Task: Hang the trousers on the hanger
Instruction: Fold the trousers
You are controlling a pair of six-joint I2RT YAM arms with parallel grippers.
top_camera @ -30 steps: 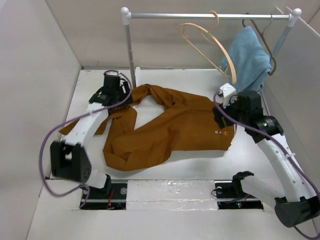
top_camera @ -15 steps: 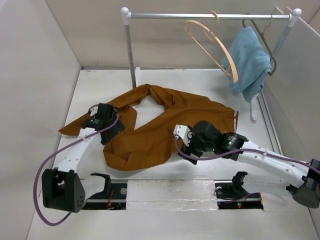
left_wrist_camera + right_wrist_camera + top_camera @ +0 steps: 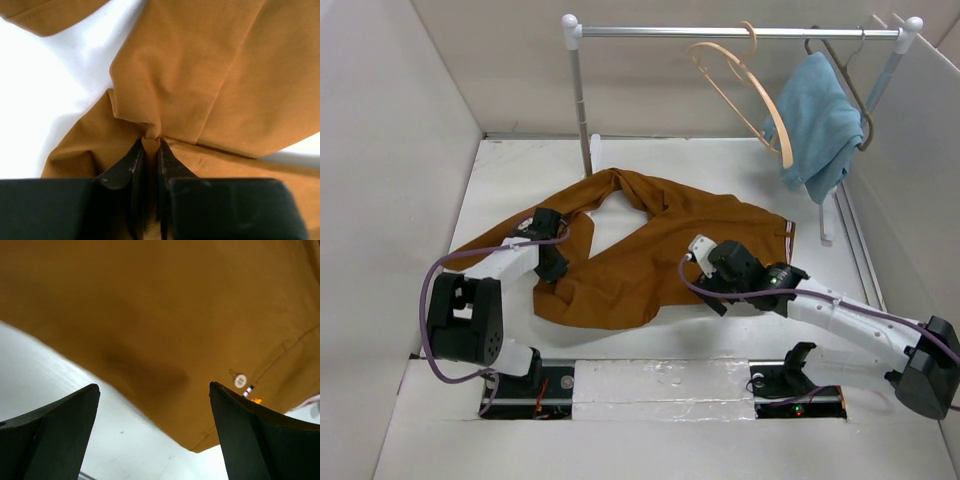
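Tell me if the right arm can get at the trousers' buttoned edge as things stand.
Probably yes. The right gripper hangs open close over the trousers, their edge and a button right by its fingers, and nothing lies in between.

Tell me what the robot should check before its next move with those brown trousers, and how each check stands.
1. Left gripper pinching the trousers: ok, jaws shut on a fold.
2. Right gripper holding cloth: not ok, jaws wide open over the edge near a button.
3. Hanger free on the rail: ok, bare.
4. Trousers spread flat: not ok, bunched and twisted.
5. Layers in the left pinch: cannot tell.
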